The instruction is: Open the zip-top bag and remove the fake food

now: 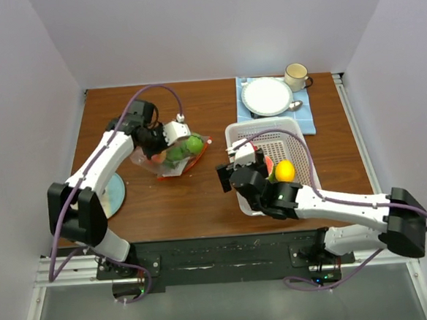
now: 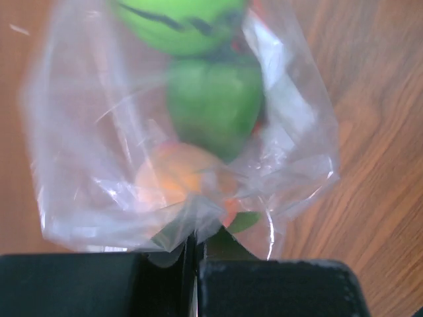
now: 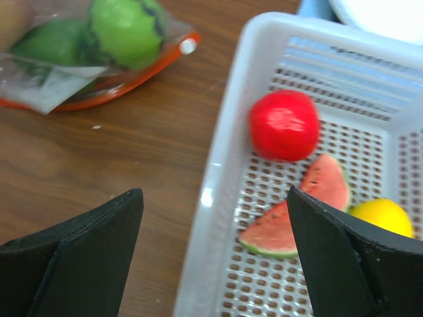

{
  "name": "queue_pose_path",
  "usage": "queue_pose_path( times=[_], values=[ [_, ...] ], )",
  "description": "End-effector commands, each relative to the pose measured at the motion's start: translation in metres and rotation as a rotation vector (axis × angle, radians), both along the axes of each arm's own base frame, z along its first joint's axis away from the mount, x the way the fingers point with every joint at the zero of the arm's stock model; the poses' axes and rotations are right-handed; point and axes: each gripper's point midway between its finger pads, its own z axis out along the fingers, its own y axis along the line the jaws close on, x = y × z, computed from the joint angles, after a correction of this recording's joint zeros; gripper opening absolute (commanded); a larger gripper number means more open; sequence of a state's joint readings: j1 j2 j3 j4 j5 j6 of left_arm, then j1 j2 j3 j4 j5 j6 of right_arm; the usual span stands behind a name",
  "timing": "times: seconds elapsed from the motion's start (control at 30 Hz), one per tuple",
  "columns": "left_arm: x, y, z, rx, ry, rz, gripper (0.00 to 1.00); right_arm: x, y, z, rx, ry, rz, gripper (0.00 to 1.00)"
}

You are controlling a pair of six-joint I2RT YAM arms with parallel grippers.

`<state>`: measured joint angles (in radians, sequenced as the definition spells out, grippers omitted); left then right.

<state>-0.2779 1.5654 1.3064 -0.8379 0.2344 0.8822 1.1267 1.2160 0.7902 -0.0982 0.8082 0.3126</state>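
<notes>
**Zip-top bag:** the zip-top bag (image 1: 171, 161) is held up left of centre over the desk (image 3: 132, 165). Its orange zip strip (image 3: 125, 80) faces the white basket (image 3: 264, 39). Two green pieces (image 2: 213, 109) and an orange piece (image 2: 175, 177) are inside. Whether the zip is fully parted cannot be told.

**Left gripper:** the left gripper (image 2: 196, 243) is clamped on the plastic at the end opposite the zip. This lifts and moves the bag, probably to shake the food out, and keeps its mouth turned toward the other arm.

**Right gripper:** the right gripper (image 3: 213, 198) is spread wide and holds nothing. It hovers over the basket's left rim.

**Basket:** it holds a red fruit (image 3: 284, 124), watermelon pieces (image 3: 271, 232) and a lemon (image 3: 382, 214).

**Assessment:** removal is judged partly done, with three pieces left in the bag.
</notes>
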Motion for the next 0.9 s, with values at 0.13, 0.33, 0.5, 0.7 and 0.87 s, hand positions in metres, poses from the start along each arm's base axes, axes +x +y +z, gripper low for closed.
queue_pose_path(
  times=[0.13,0.33,0.5,0.7,0.87],
  values=[
    [0.017,0.022,-0.064,0.156,-0.001,0.019,0.00,0.008,0.071,-0.032,0.022,0.020,0.150,0.94],
    [0.065,0.037,-0.085,0.289,-0.098,-0.008,0.00,0.033,0.100,-0.052,-0.024,0.013,0.151,0.95],
    [0.094,0.026,-0.081,0.230,-0.043,-0.071,0.00,0.051,0.103,-0.048,0.010,0.008,0.120,0.95],
    [0.065,-0.014,-0.003,-0.019,0.101,-0.174,0.00,0.051,0.088,-0.039,-0.008,-0.003,0.099,0.95],
    [0.004,-0.039,0.089,-0.190,0.081,-0.262,0.00,0.046,0.069,-0.041,-0.019,0.006,0.057,0.95]
  ],
)
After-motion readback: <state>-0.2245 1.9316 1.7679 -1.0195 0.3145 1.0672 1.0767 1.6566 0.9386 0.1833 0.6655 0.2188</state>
